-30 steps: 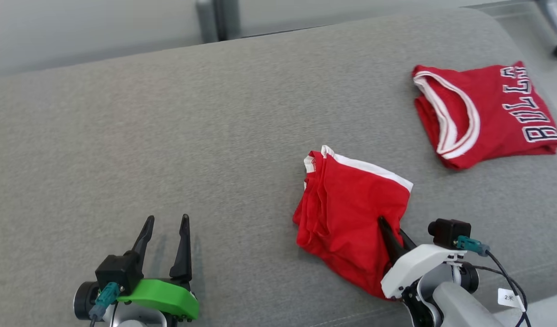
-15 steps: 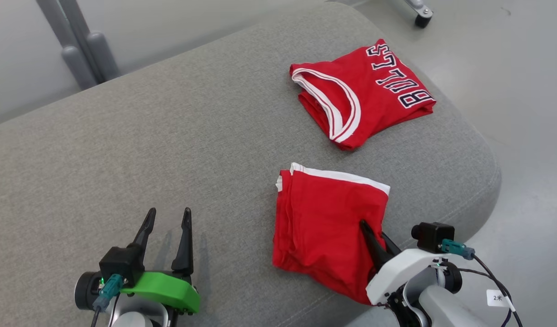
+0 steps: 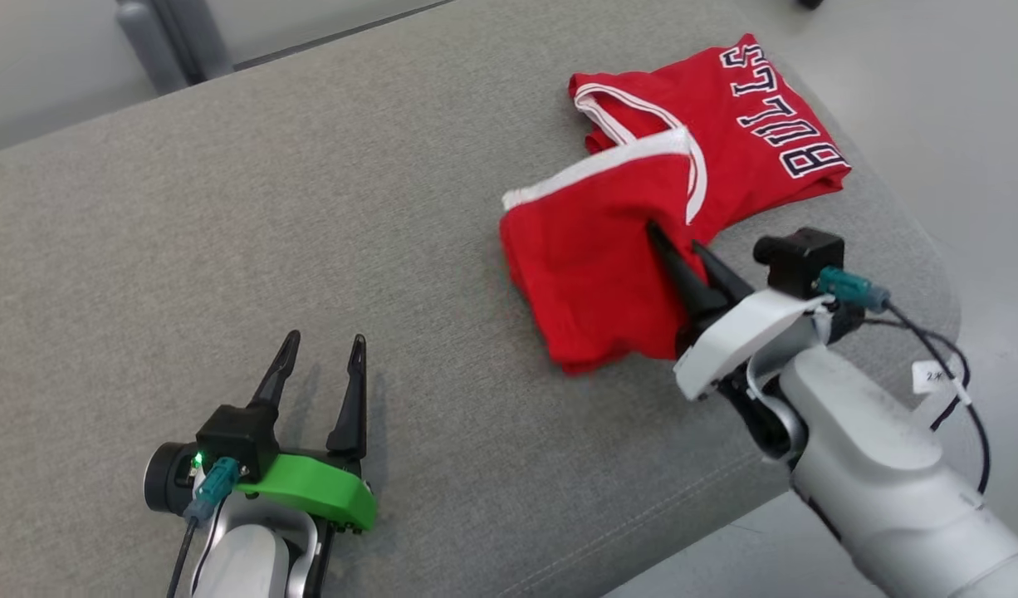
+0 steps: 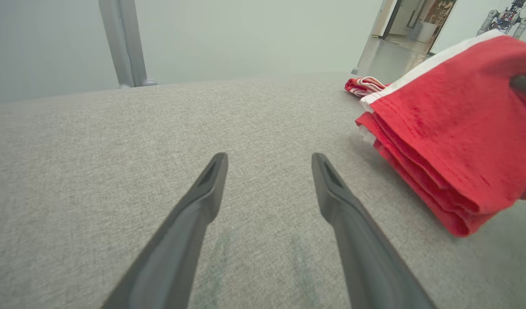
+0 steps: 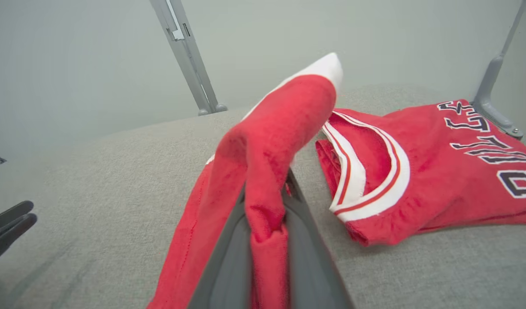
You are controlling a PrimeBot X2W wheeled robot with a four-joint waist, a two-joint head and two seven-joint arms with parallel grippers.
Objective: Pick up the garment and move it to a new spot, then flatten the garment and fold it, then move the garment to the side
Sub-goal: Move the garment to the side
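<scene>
Where the right tool (image 3: pixel 673 236) pinches it, the garment (image 3: pixel 584 257) bunches.

Bare grey cushion (image 3: pixel 268 191) is seen ahead of the left gripper (image 3: pixel 325 338) and to its left, open for passage. Off to its right, the way is barred by the red garment (image 3: pixel 584 266) clamped in the right gripper (image 3: pixel 675 237). Just ahead of the right gripper, a folded red jersey (image 3: pixel 775 141) is laid.

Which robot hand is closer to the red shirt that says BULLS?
Right. The right gripper, shut on the folded red garment with a white edge, is just beside the red BULLS jersey. The left gripper stands open far off across the grey fabric cushion.
</scene>
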